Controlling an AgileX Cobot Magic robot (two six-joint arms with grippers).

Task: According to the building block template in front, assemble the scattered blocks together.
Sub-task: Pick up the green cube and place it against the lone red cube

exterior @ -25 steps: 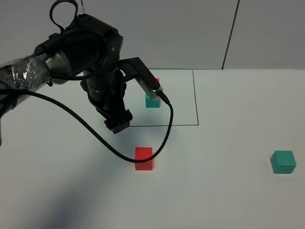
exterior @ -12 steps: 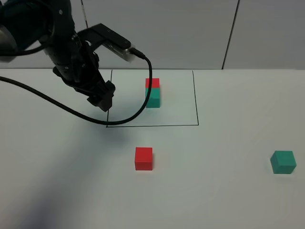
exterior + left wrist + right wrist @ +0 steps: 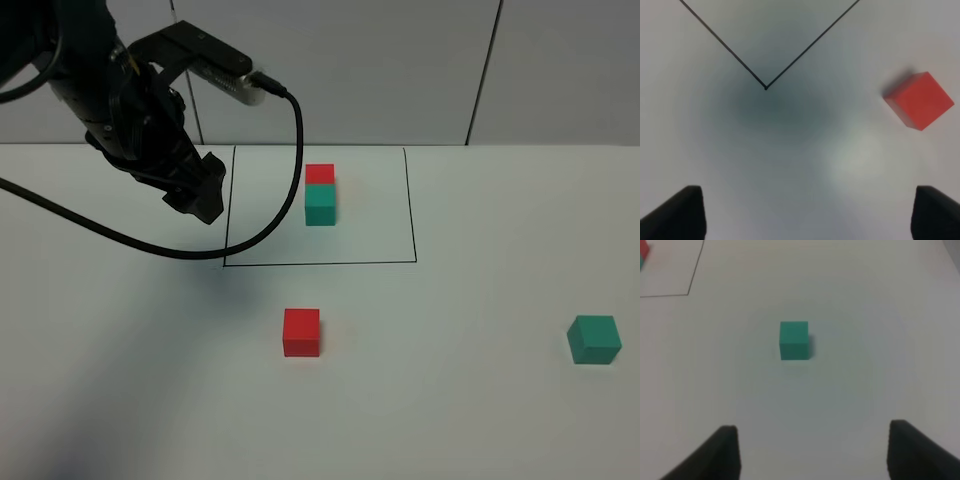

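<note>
White tabletop (image 3: pixel 450 420): small matte red cube (image 3: pixel 301 332) lies nearer the left gripper (image 3: pixel 805 212), teal-green cube (image 3: pixel 794 340) straight ahead of the right gripper (image 3: pixel 815 450); both jaws spread, empty.

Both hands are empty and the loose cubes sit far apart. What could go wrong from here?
1. The black cable loops past the drawn frame, near the template pair; a sweep of the arm could drag it.
2. The red cube and teal cube lie far apart, so joining them could end skewed or in the wrong order.
</note>
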